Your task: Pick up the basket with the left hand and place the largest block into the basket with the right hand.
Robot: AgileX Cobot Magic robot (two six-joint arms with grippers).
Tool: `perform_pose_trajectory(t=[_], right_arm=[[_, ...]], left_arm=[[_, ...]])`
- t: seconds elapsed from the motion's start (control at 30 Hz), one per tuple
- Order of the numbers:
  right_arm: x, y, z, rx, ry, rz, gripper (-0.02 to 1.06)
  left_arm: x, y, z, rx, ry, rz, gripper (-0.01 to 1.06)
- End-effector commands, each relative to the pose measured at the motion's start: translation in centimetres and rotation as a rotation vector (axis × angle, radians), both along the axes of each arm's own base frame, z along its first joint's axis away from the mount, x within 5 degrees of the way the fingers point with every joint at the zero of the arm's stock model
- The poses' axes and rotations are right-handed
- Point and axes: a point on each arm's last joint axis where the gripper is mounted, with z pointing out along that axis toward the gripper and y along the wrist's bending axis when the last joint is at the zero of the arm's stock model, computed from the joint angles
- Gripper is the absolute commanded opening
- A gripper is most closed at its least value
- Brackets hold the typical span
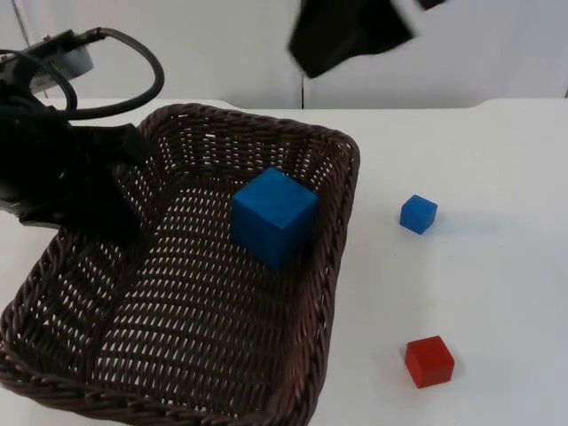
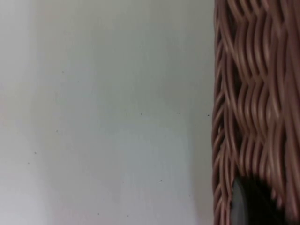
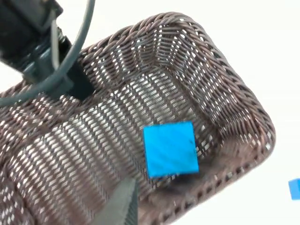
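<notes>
My left gripper (image 1: pixel 131 182) is shut on the left rim of the brown wicker basket (image 1: pixel 342 177), whose weave (image 2: pixel 248 93) runs beside one black fingertip (image 2: pixel 253 201) in the left wrist view. The largest block, a big blue cube (image 1: pixel 273 216), rests inside the basket near its right wall. From the right wrist I look down on that cube (image 3: pixel 169 149) and the basket's rim (image 3: pixel 243 93). My right gripper (image 1: pixel 351 31) hangs high above the basket's far edge, open and holding nothing; one of its fingers (image 3: pixel 119 204) shows over the weave.
A small blue block (image 1: pixel 418 214) and a red block (image 1: pixel 429 361) lie on the white table (image 1: pixel 497 293) to the right of the basket. The grey partition wall (image 1: pixel 222 53) closes the far side.
</notes>
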Motion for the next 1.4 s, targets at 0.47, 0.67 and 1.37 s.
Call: perform_pose_trajectory(t=[0.47,0.67,1.37], right_arm=[[-5.5,-5.9,1.8,0.126,-0.083,0.000,1.05],[-6.5,-7.1,3.2,0.180,-0.118,-0.001,1.05],[-9.0,-10.0,2.1,0.188,-0.132,-0.002,1.05]], left_arm=[[-0.1,-0.3,0.5,-0.034,-0.008,0.011,0.00],[-0.1,-0.3,0.5,-0.028,-0.020,-0.006,0.00],[4.3,-0.8,0.1,-0.070,-0.080,0.092,0.00]])
